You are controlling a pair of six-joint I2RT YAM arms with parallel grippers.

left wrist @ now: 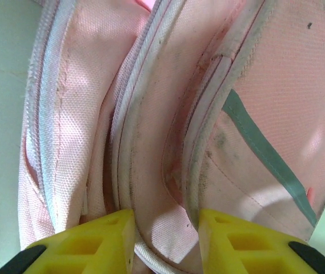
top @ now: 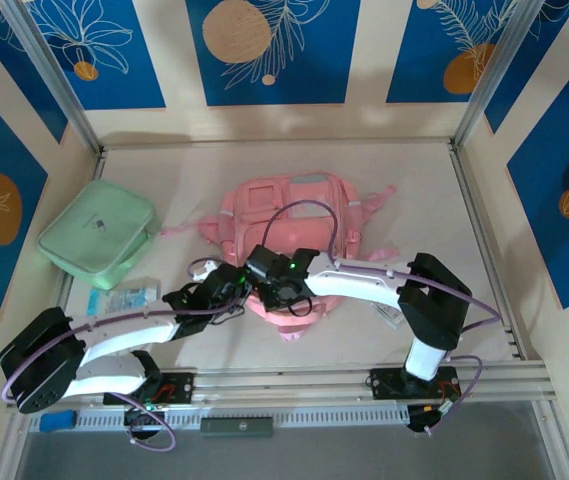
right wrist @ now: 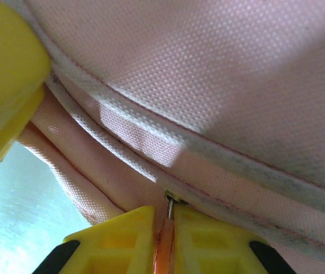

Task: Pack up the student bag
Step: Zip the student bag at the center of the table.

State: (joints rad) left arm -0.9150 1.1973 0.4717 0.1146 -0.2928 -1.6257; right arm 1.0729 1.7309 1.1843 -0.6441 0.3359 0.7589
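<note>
- Top view: the large pink fabric backpack (top: 304, 215) lies flat on the pale desk (top: 434, 200), stretching away from both hands. The left hand (top: 226, 288) and right hand (top: 267, 272) meet close together at its near edge. A flat mint-green zip case (top: 99, 235) sits well off to the left hand's left.
- Left wrist view: the left hand (left wrist: 165, 242) has a piped fold of the backpack (left wrist: 168, 114) rim between its part-open fingers. The bag's pockets run on ahead of it.
- Right wrist view: the right hand (right wrist: 165, 240) is pressed almost together on a small metal zip pull (right wrist: 170, 206). The backpack (right wrist: 208, 68) fabric arches just above it.
- Step in hand, as I judge it: opening the bag's compartment, with nothing packed yet.
- The next move calls for the left hand to pinch the rim taut while the right hand draws the zip pull along its track without slipping off.
</note>
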